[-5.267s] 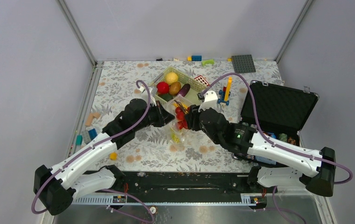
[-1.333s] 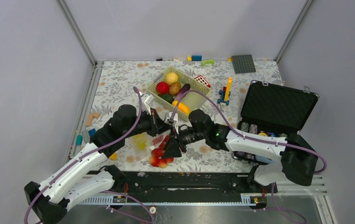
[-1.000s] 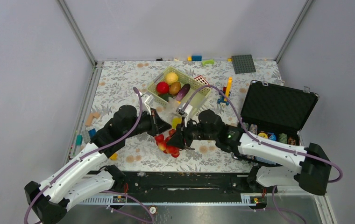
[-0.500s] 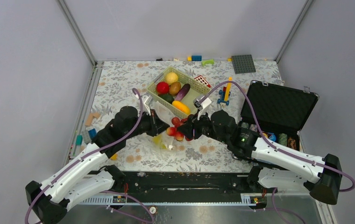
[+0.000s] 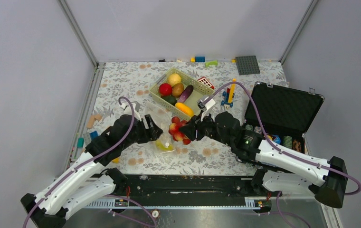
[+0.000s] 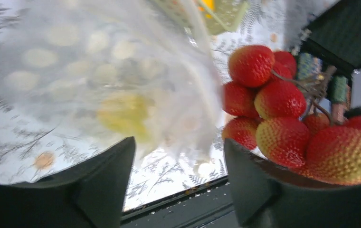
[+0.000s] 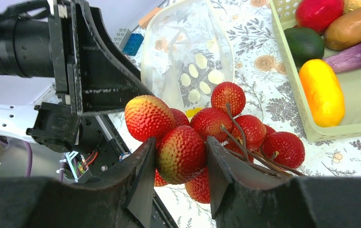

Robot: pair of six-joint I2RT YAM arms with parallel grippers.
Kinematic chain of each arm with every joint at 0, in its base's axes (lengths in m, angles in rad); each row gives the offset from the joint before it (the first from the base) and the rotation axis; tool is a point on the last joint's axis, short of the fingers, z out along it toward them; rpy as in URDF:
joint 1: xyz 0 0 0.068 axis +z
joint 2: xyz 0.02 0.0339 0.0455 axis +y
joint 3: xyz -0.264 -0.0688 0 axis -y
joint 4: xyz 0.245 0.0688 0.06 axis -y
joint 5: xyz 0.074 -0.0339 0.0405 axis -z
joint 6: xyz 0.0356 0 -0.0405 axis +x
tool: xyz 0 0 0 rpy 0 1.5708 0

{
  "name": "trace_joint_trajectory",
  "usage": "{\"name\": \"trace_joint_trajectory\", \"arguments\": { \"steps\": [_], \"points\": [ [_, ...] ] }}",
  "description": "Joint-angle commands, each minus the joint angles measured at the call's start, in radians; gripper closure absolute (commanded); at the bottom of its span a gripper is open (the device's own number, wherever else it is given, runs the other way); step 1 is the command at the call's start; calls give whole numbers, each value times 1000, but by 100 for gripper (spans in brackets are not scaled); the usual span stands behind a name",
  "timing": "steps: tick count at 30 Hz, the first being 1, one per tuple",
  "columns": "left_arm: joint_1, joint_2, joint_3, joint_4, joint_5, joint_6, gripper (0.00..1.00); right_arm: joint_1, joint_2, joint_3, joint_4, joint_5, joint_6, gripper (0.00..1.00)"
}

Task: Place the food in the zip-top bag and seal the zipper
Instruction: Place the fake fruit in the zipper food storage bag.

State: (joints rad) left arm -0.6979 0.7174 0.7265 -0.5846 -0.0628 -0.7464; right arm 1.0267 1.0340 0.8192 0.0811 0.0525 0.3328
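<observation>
Tabletop (image 5: pixel 121 85): floral cloth carrying everything; both arms reach in over its middle.
Basket (image 5: pixel 198 81): pale green lattice, at the far side of the bag, holding loose toy fruits and vegetables (image 5: pixel 177 89) not yet bagged.
Zip-top bag (image 7: pixel 188 52): lies slack on the tabletop between the two arms, its long axis running from the basket back toward the arm bases. A yellow piece (image 6: pixel 124 114) is already inside, at the near end.
Strawberry bunch (image 7: pixel 216 123): red and clustered on thin stems, held off the tabletop just beside the bag's right edge. From above it looks to overlap that edge, but I cannot tell if it touches.
Right fingers (image 7: pixel 140 190): clamped on one berry at the near side of the bunch, so the rest of the bunch hangs out toward the bag.
Left fingers (image 6: pixel 105 185): standing apart with nothing between them. They sit on the bag's left side, and the bag film lies just beyond them.
Zipper: too clear to pick out in any view, so I cannot say which way the mouth faces.
Deciding relation: the bunch is on the bag's right and the free fingers on its left, so the left arm is the nearer one for lifting the mouth. In my judgement the bunch cannot go in until that edge is found and held open.
</observation>
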Motion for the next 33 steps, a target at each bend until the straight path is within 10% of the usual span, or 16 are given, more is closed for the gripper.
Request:
{"name": "trace_joint_trajectory", "arguments": {
  "steps": [1,5,22,30,33],
  "points": [
    [1,7,136,-161,-269,-65,23,0,24,48,86,-42,-19,100],
    [3,65,269,-311,-418,-97,2,0,39,77,72,-50,-35,100],
    [69,527,632,-528,-286,-5,6,-1,6,117,59,-5,-97,100],
    [95,557,584,-524,-222,36,94,0,63,191,101,-25,-111,100],
    [99,545,566,-527,-225,44,100,-1,96,218,183,-105,-73,100]
  ]
}}
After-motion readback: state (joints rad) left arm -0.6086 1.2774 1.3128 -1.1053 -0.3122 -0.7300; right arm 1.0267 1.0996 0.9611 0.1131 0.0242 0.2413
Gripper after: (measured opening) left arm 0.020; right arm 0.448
